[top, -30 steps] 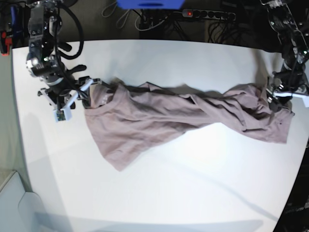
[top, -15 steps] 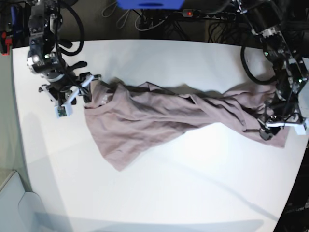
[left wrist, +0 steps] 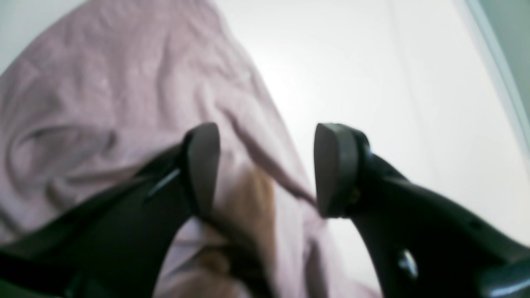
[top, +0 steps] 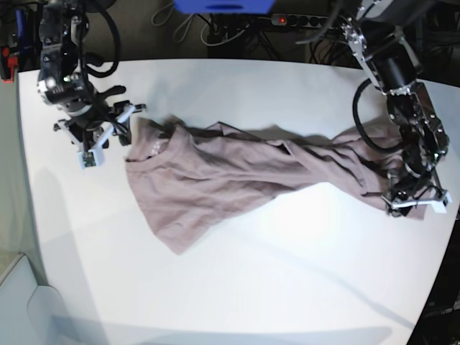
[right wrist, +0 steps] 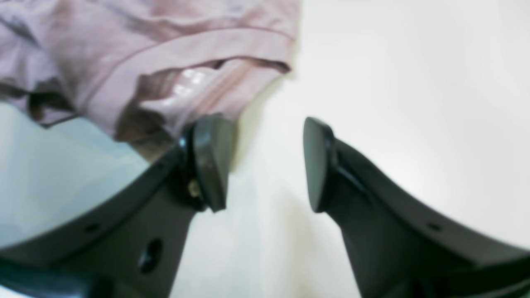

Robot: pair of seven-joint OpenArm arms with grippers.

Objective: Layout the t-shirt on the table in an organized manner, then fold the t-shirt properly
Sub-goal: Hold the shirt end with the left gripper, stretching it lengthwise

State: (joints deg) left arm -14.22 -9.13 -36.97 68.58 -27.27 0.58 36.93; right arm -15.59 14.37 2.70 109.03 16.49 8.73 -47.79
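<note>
White matte table [top: 237, 287], mauve t-shirt [top: 215, 180] stretched across

1. The left gripper [top: 413, 205], at frame right in the base view, is now lower, over the shirt [top: 237, 180]'s lower right corner instead of its right edge.
2. The right gripper [top: 108, 133], at upper left, now stands apart from the collar, jaws open, up and left of before.

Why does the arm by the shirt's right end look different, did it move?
Yes. In the base view, the left tool slid down along the t-shirt, toward the table's near edge.
</note>
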